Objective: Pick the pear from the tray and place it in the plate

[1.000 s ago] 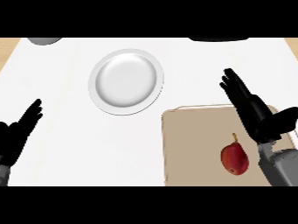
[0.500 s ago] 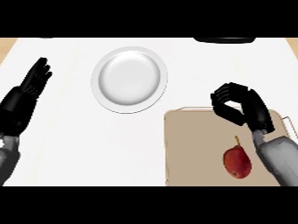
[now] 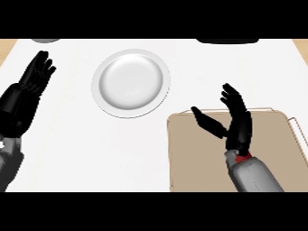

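the white table (image 3: 69, 149) fills the head view, with wood-coloured strips showing along its left and right edges. a white plate (image 3: 131, 83) lies on it toward the upper middle, bare. to the plate's lower right sits the tan tray (image 3: 193, 158), a flat rectangular one with a thin wire handle at its right side; the tray's upper left corner lies near the plate's lower rim but apart from it. the right hand (image 3: 231, 119) is above the tray's upper middle, fingers straight and spread, pointing toward the far side, the thumb held out to the left; it holds nothing. its grey forearm comes up from the lower edge across the tray. the pear (image 3: 244, 156) is on the tray, almost wholly hidden beneath the wrist of that arm: only a small red sliver shows where the black hand meets the grey forearm, so its shape and how it lies cannot be told. the left hand (image 3: 31, 83) shows at the left of the view, open with fingers straight and up, resting over the table well apart from the plate and the tray. at the top edge two things are cut off, a grey one (image 3: 46, 40) at the left and a dark one (image 3: 227, 41) at the right; what they are cannot be told.
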